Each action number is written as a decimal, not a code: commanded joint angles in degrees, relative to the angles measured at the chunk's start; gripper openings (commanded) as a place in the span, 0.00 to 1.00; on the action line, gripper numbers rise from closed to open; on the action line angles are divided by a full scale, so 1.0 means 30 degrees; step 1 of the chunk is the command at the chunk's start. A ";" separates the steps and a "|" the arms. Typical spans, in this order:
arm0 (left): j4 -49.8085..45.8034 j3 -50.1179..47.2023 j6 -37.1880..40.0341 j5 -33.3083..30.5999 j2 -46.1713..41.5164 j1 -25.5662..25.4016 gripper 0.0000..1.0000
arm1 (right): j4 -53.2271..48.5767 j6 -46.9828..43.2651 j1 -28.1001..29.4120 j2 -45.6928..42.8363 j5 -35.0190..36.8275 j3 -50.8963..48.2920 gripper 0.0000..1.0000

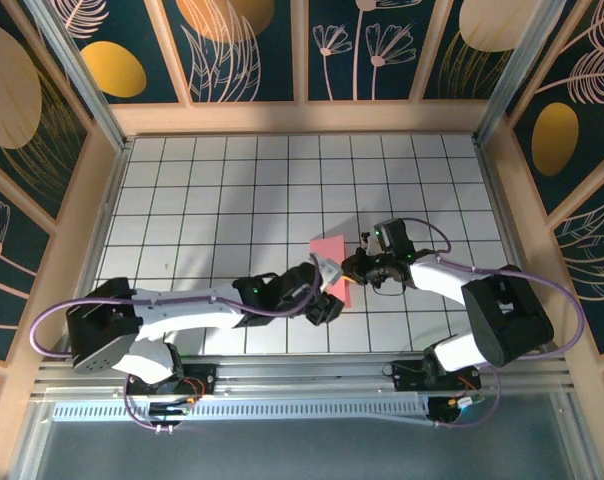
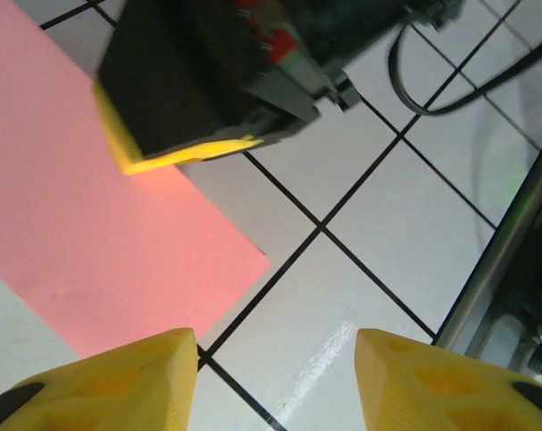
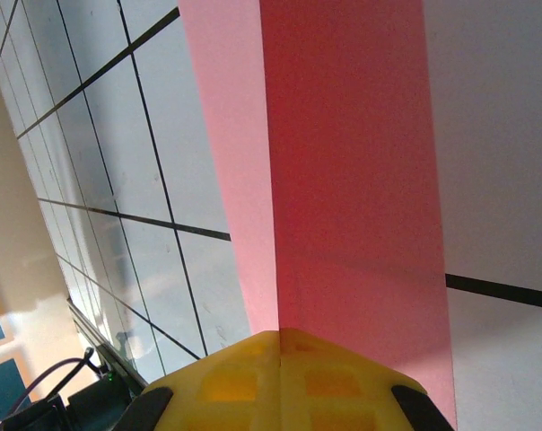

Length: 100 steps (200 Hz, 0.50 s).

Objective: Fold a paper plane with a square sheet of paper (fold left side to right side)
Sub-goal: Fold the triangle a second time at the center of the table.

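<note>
Two white-and-black robot arms (image 1: 182,305) are bolted at the near edge of the white, black-gridded tabletop (image 1: 202,190). Each carries one claw with yellow fingertips, so two claws are counted. A grey metal rail (image 1: 312,372) is seen along that near edge.

Nearest of the two, the left claw (image 2: 275,388) is held released. Its two fingertips (image 2: 105,386) stand apart with nothing between them, just beside a corner of the paper.

One thin, matte, salmon-pink sheet of paper (image 1: 332,255) is counted. It is laid as a long strip a little right of the tabletop's middle and toward its near edge. A straight crease is seen along its length in the right wrist view.

Just beyond, the right claw (image 3: 280,382) is clenched, with its fingertips pressed together and set on the sheet at the crease. Whether a layer is pinched between them cannot be told. A black cable (image 2: 432,85) is looped over the tiles beside that claw.

Farthest, dark-blue wall panels (image 1: 252,50) painted with leaves and flowers are set around the tabletop.
</note>
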 commanded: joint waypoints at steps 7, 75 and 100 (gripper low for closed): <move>-0.1996 0.2131 0.1490 -0.3504 0.1878 -0.1211 0.54 | 0.0231 0.0411 -0.0192 -0.0294 -0.0358 -0.0310 0.00; -0.5118 0.5978 0.1792 -0.6985 0.6278 -0.2301 0.60 | 0.0509 0.0534 -0.0193 -0.0398 -0.0424 -0.0539 0.00; -0.5459 0.6442 0.1806 -0.7698 0.6763 -0.2308 0.62 | 0.0526 0.0562 -0.0191 -0.0454 -0.0395 -0.0627 0.00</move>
